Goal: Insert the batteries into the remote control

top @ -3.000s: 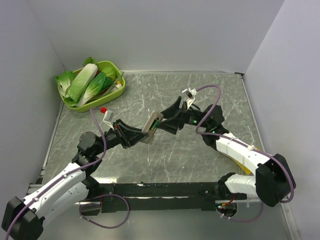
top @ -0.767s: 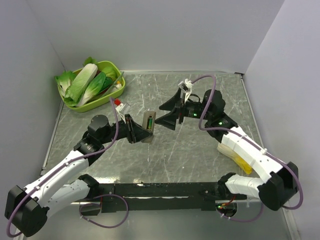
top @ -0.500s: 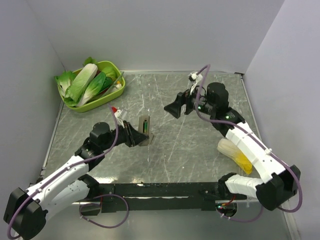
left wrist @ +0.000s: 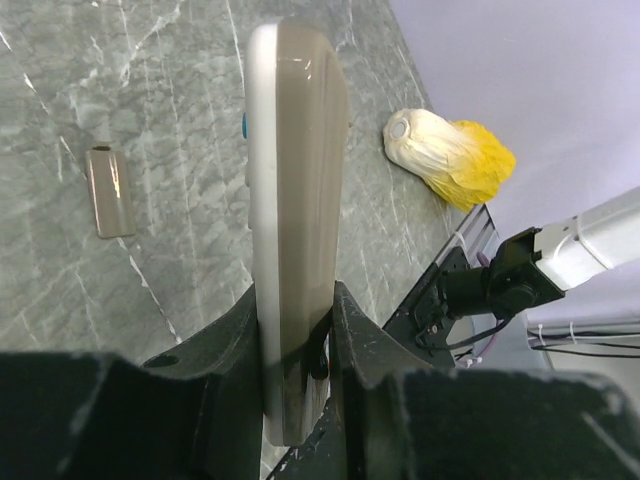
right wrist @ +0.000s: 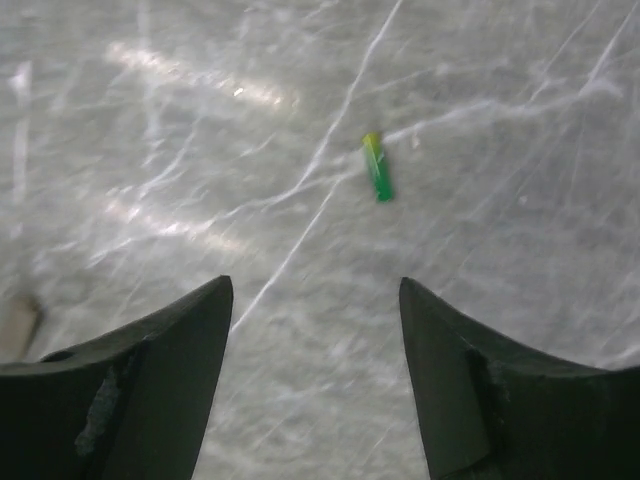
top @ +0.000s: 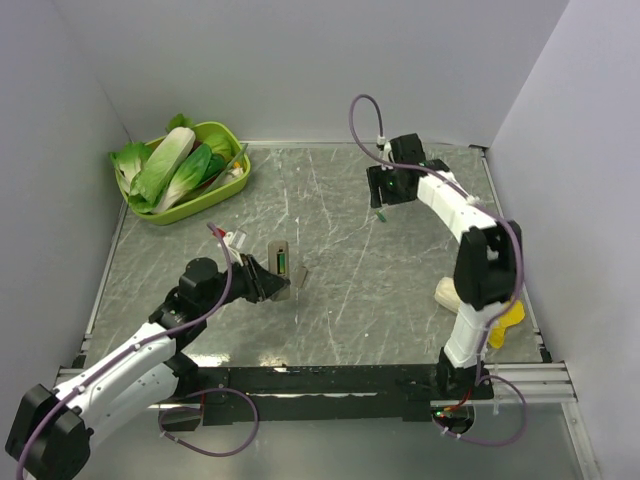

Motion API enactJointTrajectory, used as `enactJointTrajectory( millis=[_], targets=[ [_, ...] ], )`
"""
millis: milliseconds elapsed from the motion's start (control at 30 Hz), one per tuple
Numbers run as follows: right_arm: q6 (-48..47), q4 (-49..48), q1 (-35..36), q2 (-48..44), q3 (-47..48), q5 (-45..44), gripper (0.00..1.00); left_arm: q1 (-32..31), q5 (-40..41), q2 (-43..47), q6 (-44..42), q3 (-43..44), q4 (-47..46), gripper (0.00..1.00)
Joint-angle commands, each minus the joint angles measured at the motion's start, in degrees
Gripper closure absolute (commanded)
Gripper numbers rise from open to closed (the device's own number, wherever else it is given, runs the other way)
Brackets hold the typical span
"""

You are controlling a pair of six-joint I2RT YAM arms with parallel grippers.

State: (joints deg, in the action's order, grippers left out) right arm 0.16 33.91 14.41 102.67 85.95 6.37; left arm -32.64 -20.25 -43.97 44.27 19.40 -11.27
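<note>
A: How far along is the loading, taking the biggest things first?

B: The grey marbled surface (top: pixel 400 300) holds more than the leftovers of the job. The remote control (left wrist: pixel 298 150) is off it. The left tool (left wrist: pixel 296 320) is clamped on the remote's lower end, a finger on either side, so the body stands up out of the tool.

A: And the compartment?

B: It looks open. A small flat cover (left wrist: pixel 108 190) lies on the surface off to one side of that tool, apart from the remote. In the top view the first battery (top: pixel 283 262) shows as a green strip in the remote's back, so it appears to be seated.

A: So about half done?

B: Roughly. The second battery (right wrist: pixel 377 168) lies loose on the surface, below and ahead of the right tool (right wrist: pixel 315 290). That tool's fingers are spread wide with nothing between them. On this reading, what is left is to pick that battery up, seat it and refit the cover.
</note>
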Motion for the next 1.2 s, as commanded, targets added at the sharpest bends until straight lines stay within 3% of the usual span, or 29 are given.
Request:
enactJointTrajectory(
  millis=[0, 67, 267, 800, 867, 1000, 1100, 1167],
  targets=[
    [-6.1, 8.1, -1.5, 10.2, 10.4, -4.7, 0.37, 0.8, 0.7, -0.2, 0.1, 0.9, -2.4, 0.99],
    [-8.2, 9.0, -1.8, 12.8, 13.2, -4.5, 0.49, 1.2, 0.3, -0.7, -0.1, 1.3, -2.1, 0.99],
    [-12.2, 11.7, -2.3, 20.2, 19.0, -3.6, 0.66, 2.0, 0.3, -0.8, -0.3, 1.8, -1.2, 0.99],
    [-14.6, 14.5, -2.5, 27.8, 22.2, -1.5, 0.69, 3.6, -1.3, -4.5, -0.8, 3.3, -2.1, 0.99],
    [-14.9, 14.7, -2.6, 28.3, 22.9, -1.5, 0.76, 3.7, -1.5, -4.8, -0.9, 3.5, -2.2, 0.99],
    [-15.8, 16.1, -2.6, 29.3, 24.9, -1.3, 0.8, 3.9, -1.7, -5.3, -0.9, 3.8, -2.4, 0.99],
    [-16.0, 16.1, -2.6, 29.4, 25.1, -1.2, 0.92, 4.0, -1.8, -5.2, -0.9, 4.1, -2.3, 0.99],
    [-16.2, 16.1, -2.6, 29.5, 25.3, -1.3, 0.96, 4.0, -1.7, -5.0, -0.9, 4.1, -2.1, 0.99]
  ],
)
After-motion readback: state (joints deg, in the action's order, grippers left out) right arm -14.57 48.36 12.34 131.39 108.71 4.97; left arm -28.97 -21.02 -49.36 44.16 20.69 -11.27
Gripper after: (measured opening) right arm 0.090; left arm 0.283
